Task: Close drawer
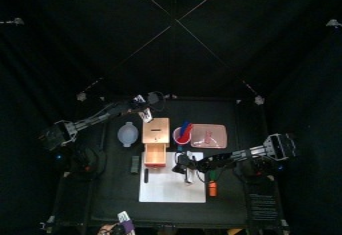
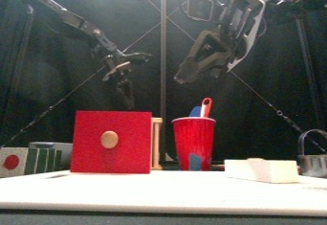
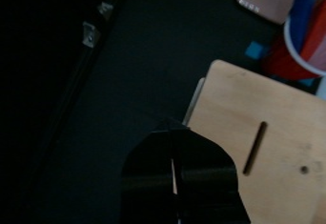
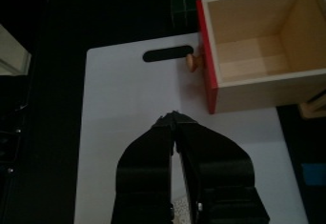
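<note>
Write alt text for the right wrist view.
An open wooden drawer with a red front and a small round knob sits empty at the edge of a white sheet. The right gripper hangs above the sheet, jaws shut, holding nothing.

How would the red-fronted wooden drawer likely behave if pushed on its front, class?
The drawer looks like rigid wood, so it probably won't flex. It sits empty, so it is likely light. Boxy and flat-sided, it should slide rather than roll.

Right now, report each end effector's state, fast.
Left end effector: closed, holding nothing, above the table behind the pale tan wooden box.
Right end effector: closed, empty, over the white rectangular sheet.
</note>
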Action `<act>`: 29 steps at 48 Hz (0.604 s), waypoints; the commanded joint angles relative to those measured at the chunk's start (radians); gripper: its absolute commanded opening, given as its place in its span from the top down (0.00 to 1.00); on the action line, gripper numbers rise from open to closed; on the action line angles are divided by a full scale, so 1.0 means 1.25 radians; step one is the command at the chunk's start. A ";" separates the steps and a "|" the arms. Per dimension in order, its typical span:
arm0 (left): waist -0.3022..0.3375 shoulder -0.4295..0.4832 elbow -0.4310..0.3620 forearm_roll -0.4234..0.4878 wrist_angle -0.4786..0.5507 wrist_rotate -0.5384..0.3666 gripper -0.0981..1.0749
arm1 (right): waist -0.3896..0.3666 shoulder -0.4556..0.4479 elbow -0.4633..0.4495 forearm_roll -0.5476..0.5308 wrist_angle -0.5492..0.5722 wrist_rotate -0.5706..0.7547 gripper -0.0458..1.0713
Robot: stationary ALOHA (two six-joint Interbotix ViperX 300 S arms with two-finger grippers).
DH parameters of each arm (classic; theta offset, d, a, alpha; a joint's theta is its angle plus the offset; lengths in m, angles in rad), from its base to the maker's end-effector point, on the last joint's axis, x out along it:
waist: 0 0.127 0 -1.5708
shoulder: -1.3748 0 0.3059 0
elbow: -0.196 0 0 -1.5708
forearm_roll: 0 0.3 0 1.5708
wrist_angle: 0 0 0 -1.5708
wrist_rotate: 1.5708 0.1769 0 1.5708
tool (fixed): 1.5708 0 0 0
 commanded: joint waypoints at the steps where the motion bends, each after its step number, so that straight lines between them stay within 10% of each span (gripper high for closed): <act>1: 0.011 0.055 -0.066 -0.006 0.023 0.026 0.82 | 0.011 0.018 -0.040 0.002 -0.004 0.000 0.78; 29: 0.020 0.180 -0.118 -0.016 0.074 0.058 0.82 | 0.013 0.234 -0.228 -0.016 0.000 0.000 0.78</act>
